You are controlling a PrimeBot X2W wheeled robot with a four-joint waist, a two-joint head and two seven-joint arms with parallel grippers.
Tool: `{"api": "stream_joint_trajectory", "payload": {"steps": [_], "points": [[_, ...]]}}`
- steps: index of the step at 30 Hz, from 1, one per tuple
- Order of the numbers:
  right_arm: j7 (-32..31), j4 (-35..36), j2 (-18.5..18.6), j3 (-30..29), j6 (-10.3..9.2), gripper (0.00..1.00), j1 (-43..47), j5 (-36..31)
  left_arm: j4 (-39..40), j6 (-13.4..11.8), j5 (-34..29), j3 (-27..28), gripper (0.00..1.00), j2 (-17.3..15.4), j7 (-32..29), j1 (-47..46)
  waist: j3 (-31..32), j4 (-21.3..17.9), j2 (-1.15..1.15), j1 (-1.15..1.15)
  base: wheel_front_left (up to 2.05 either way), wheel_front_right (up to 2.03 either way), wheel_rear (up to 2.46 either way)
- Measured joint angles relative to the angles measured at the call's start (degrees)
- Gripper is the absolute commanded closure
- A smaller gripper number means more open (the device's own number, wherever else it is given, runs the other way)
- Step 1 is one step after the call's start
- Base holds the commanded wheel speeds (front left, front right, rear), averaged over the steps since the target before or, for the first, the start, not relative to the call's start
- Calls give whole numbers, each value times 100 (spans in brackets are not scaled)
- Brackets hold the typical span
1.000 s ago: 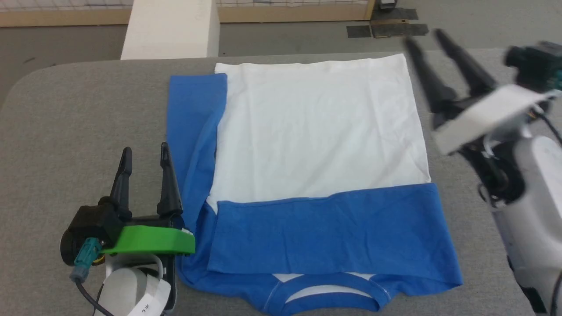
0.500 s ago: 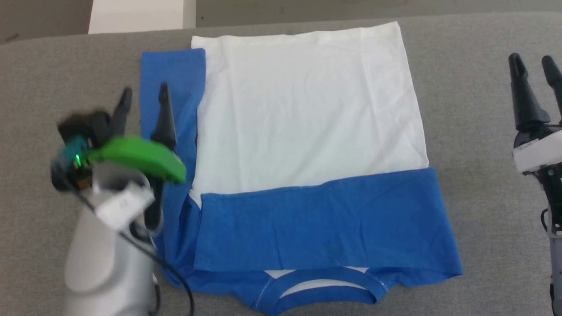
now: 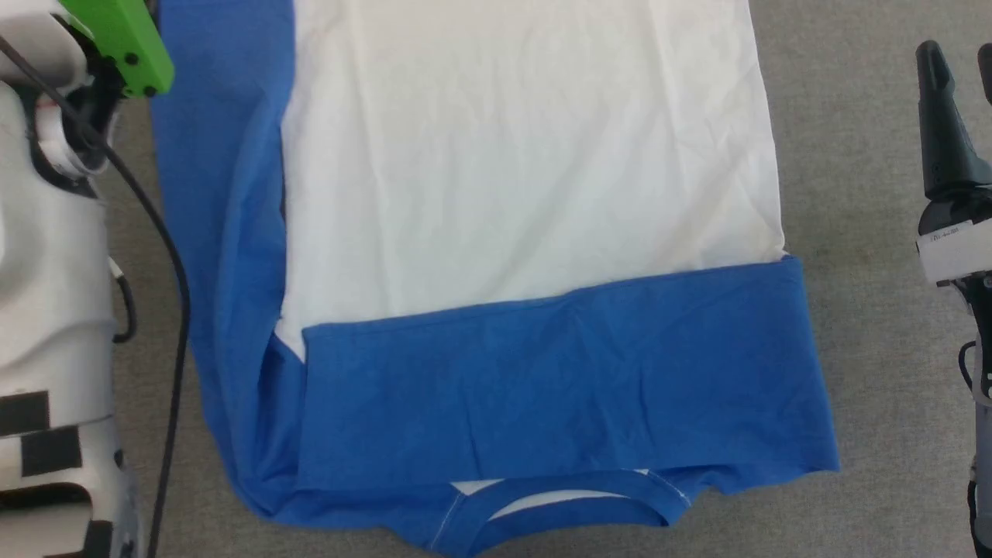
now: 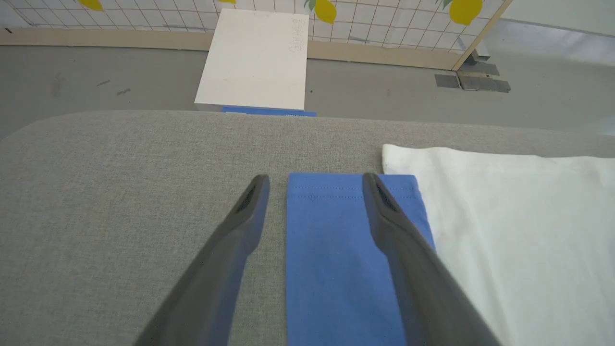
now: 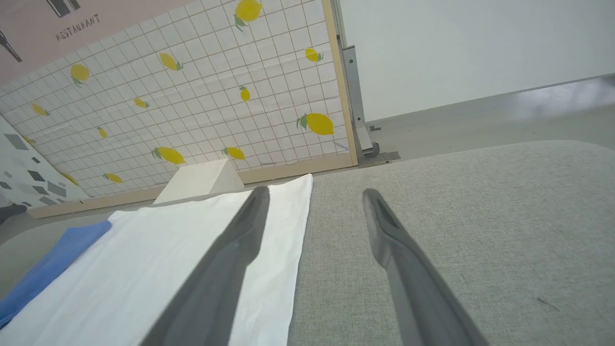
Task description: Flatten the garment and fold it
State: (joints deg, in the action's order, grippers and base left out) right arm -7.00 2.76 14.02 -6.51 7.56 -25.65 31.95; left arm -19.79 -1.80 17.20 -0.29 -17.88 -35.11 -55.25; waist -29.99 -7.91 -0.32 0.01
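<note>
Head view: the garment lies flat on the grey bench, white body spread, one blue sleeve folded across it above the collar, and the other sleeve laid along its left side. The right jaws, fingers pointing up the view, stand over bare bench, the garment's right edge near them on their left and not touching. A pale left forearm runs up beside the side sleeve. Left wrist view: the left jaws are apart with nothing between the pads. One finger is over bare bench and the other over blue cloth, so the side sleeve's outer edge runs between them and its stitched cuff sits level with the tips. The white body lies just outside the right finger. Contact with the cloth cannot be confirmed. Right wrist view: the right jaws are likewise apart and empty, with the garment's white edge passing between them and its far corner just beyond the left fingertip. Assessment: flattening and one sleeve fold appear complete, and the step in hand is bringing the left jaws to the side sleeve's cuff. The next move calls for the left jaws to descend, pinch the side sleeve at its cuff end, and fold it in.
</note>
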Motion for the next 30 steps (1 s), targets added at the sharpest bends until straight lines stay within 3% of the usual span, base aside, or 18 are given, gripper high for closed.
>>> {"api": "stream_joint_trajectory", "payload": {"steps": [9,19,20,21,25,30], "points": [[76,134,9,69,0,0,-18,103,123,-343,-345,-158,0,-420,-1081,-333,-651,-213,0,0,0,0,0],[160,143,9,105,0,0,-19,193,327,-688,-453,-199,3,-577,-2359,-401,-977,-316,0,-1,0,0,0],[177,141,9,104,0,0,-19,194,398,-705,-437,-187,62,-579,-2494,-402,-981,-317,0,-1,0,0,0],[181,141,9,103,0,0,-19,201,481,-743,-391,-152,100,-575,-2555,-389,-989,-317,0,-1,0,0,0],[199,127,9,98,0,0,-19,240,701,-769,-271,-18,100,-567,-2484,-270,-1025,-306,0,-1,0,0,0],[242,49,7,102,0,0,-19,238,799,-1039,70,454,100,-323,-1736,-98,-986,-270,0,0,0,0,0]]}}
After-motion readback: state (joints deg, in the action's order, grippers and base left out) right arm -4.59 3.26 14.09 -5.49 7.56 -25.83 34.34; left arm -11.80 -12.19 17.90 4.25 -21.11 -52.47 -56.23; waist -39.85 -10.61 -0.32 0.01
